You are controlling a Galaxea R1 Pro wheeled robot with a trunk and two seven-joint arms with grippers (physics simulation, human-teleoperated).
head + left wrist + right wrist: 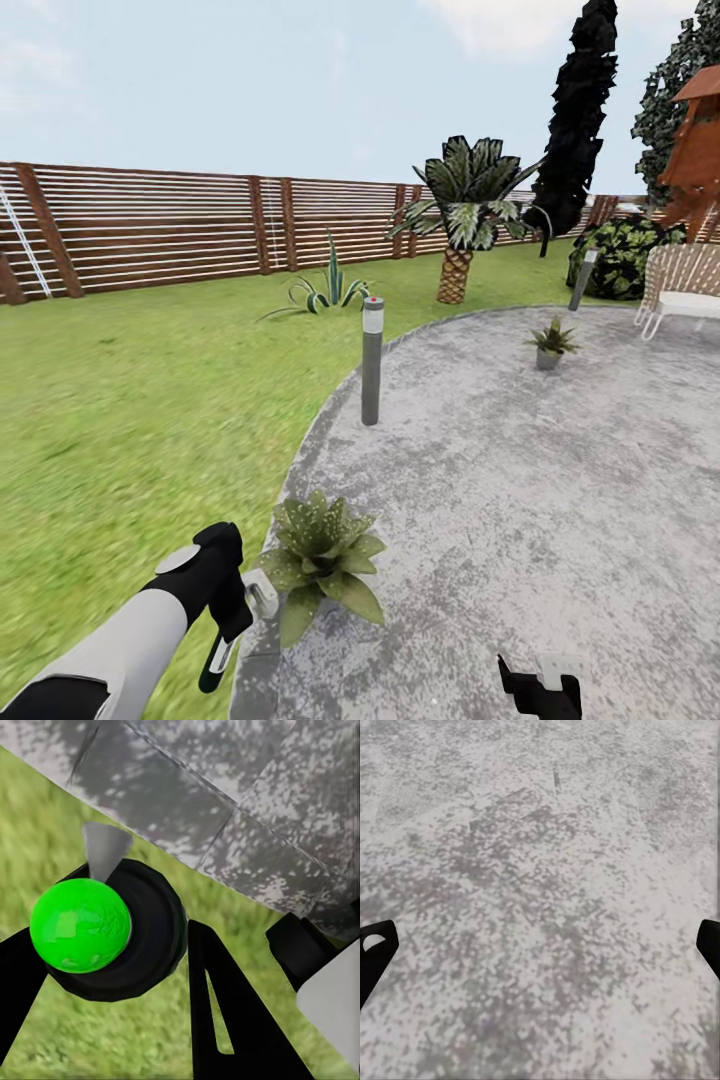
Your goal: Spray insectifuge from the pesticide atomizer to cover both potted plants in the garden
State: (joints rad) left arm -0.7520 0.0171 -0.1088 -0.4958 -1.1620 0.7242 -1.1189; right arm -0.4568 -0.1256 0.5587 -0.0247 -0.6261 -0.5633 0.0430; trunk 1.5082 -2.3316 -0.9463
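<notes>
The left gripper (232,615) hung over the patio (560,500) edge, where grass (120,420) met paving, just beside the near potted plant (322,560). Its jaws pinched the atomizer (218,660), a slim dark green bottle with a pale part, which hung down from the gripper toward the ground on the grass side of that plant. In the left wrist view the atomizer (101,926) showed end-on as a bright green ball in a black ring between the dark fingers (232,1020), below the line where lawn met grey paving.

Behind the near plant, a grey post light (372,360) stood upright at the patio rim. Farther back on the grass from it were a spiky potless plant (325,290) and a palm (462,215), with the slat fence (150,230) beyond them. The second potted plant (551,345) sat on the paving, well apart from the near plant and to the right of the post. A woven chair (682,285) stood beyond it at the patio's far right side.

The right gripper (545,690) was low over bare paving, right of the near plant and apart from it. Its jaws were spread wide with nothing between them; in the right wrist view the fingertips (376,949) stood at opposite edges over mottled grey stone.
</notes>
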